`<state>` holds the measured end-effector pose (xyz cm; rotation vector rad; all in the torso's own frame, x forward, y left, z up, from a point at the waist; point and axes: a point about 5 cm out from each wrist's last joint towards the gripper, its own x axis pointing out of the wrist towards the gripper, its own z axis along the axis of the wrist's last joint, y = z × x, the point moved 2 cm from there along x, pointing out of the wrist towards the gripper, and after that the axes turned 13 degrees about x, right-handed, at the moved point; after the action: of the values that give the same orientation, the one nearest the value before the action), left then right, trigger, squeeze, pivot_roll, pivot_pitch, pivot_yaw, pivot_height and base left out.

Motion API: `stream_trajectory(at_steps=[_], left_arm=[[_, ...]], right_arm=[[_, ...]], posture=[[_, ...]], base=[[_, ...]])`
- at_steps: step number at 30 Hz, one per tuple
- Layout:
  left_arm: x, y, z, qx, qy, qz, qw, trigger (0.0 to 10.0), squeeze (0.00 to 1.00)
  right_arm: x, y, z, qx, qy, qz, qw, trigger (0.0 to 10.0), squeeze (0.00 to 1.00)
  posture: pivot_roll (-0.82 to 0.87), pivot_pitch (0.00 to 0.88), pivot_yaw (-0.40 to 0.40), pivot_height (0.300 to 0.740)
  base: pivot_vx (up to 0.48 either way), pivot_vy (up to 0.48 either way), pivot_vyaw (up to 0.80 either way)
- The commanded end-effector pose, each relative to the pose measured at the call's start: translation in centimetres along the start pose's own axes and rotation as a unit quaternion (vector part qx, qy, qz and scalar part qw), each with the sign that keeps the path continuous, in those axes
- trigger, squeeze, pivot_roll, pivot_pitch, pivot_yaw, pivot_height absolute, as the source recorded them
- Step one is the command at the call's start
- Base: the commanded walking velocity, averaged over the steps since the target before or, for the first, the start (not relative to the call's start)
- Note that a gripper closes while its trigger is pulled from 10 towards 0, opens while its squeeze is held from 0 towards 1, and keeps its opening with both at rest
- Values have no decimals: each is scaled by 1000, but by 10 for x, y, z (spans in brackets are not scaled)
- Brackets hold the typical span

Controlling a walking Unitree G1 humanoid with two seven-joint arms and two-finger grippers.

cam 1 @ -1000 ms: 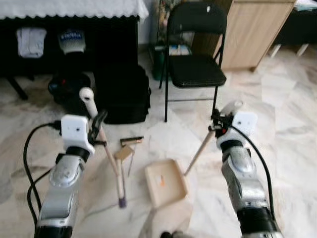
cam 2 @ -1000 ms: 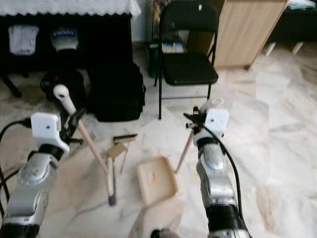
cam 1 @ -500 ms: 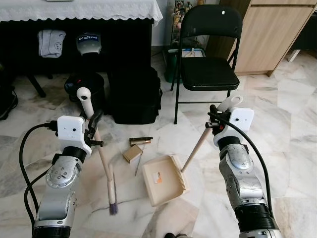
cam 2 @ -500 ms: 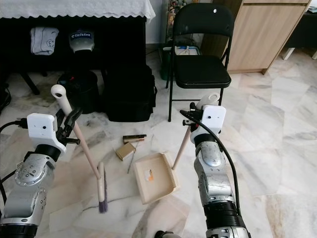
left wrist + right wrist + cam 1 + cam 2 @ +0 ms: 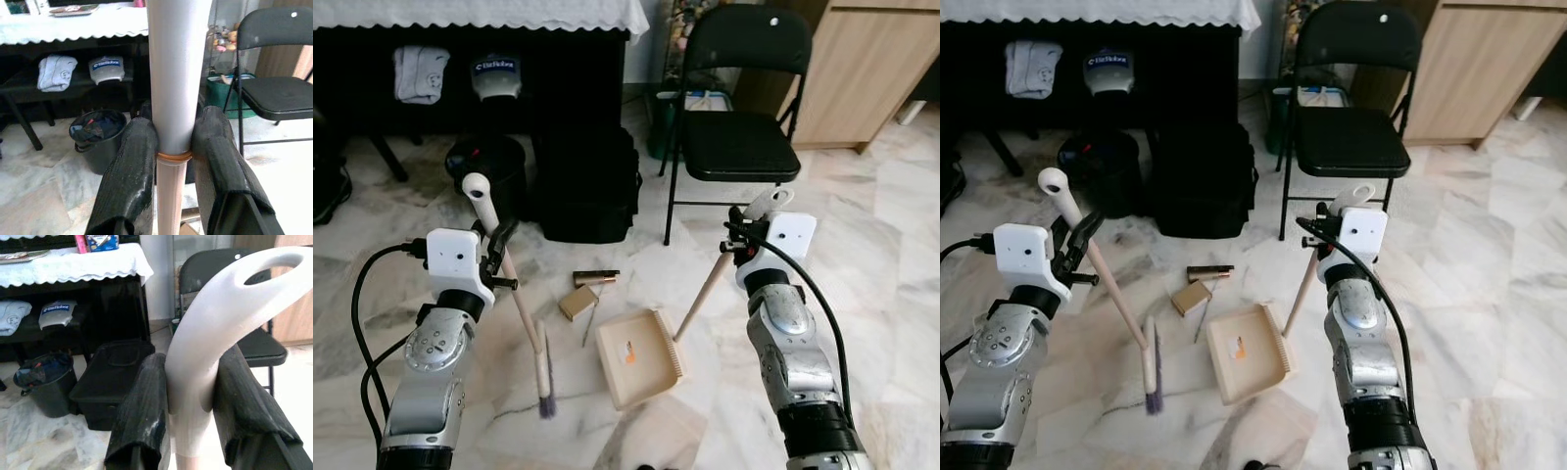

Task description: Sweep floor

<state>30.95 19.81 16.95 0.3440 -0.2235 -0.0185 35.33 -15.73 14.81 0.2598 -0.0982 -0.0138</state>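
**Broom and dustpan both gripped over the marble floor**

At the left of the frame, the left gripper [image 5: 499, 257] has its black fingers [image 5: 129, 181] clamped on the broom [image 5: 514, 294], squeezing the pale handle just above an orange ring. The handle slants down toward lower centre, where the bristle head rests on the marble floor [image 5: 881, 245].

Just right of the broom head, near frame centre, lie a small cardboard box [image 5: 576, 302] and a dark tube-shaped object [image 5: 595, 279], with a thin stick beside the box. Below and to the right of them sits the beige dustpan [image 5: 639, 357], flat on the floor, a small orange scrap lying in its tray.

At the right, the right gripper [image 5: 741, 237] is closed tight on the dustpan's looped white handle end [image 5: 215, 333].

Along the top stand a dark bin [image 5: 486, 166], a black case [image 5: 587, 181] and a black folding chair [image 5: 734, 117].
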Motion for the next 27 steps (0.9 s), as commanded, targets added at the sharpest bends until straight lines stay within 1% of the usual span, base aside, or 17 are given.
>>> stream_trajectory(at_steps=[1, 27], left_arm=[[0, 2, 3, 8, -6, 2, 1000, 10000, 0], [1, 4, 3, 17, -3, -2, 1000, 10000, 0]], right_arm=[[3, 5, 12, 5, -28, 9, 1000, 10000, 0], [3, 6, 11, 11, -32, 9, 999, 10000, 0]], posture=[[-81, 172, -37, 740], [-74, 171, -29, 740]], base=[[341, 0, 0], [345, 0, 0]])
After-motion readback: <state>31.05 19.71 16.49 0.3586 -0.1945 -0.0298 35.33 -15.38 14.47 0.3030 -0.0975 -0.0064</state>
